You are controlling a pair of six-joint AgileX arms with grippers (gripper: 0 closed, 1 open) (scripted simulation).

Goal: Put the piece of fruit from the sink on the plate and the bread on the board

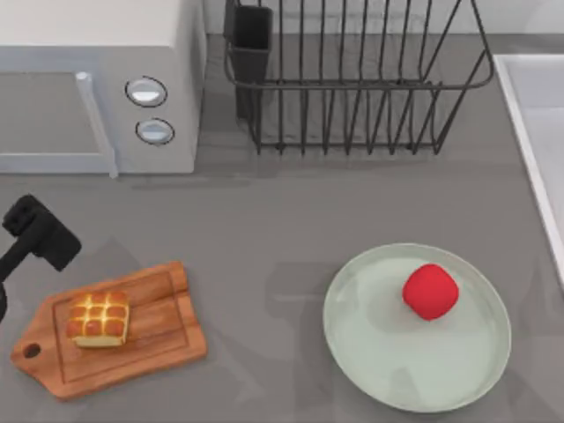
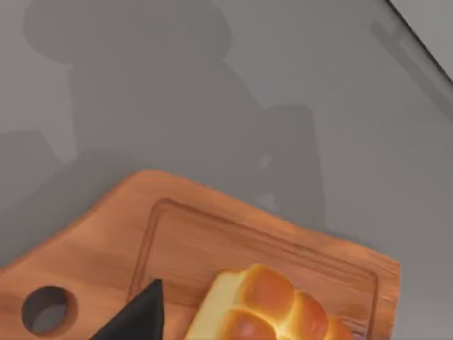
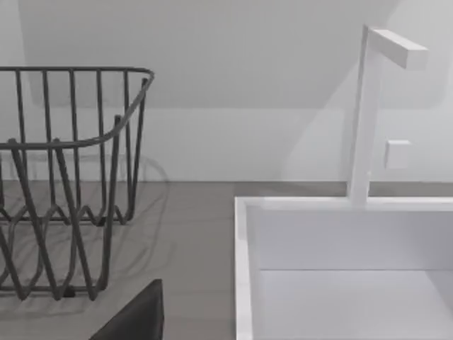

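**Grey counter, both items placed**

Left tool (image 1: 40, 233) raised at counter's left edge, finger state impossible to tell. Just beside it: bread (image 1: 99, 319) resting on board (image 1: 163, 330). Well apart, rightward: red fruit (image 1: 431, 291) on plate (image 1: 379, 361), sink (image 1: 538, 115) beyond.

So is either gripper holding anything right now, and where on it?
Nothing appears held. The bread sits free on the board, the piece of fruit on the plate; the left arm is beside the board.

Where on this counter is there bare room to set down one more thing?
The widest bare patch lies between the cutting board and the plate, running up to the dish rack. The counter in front of the microwave is tighter: the left hand hovers there.
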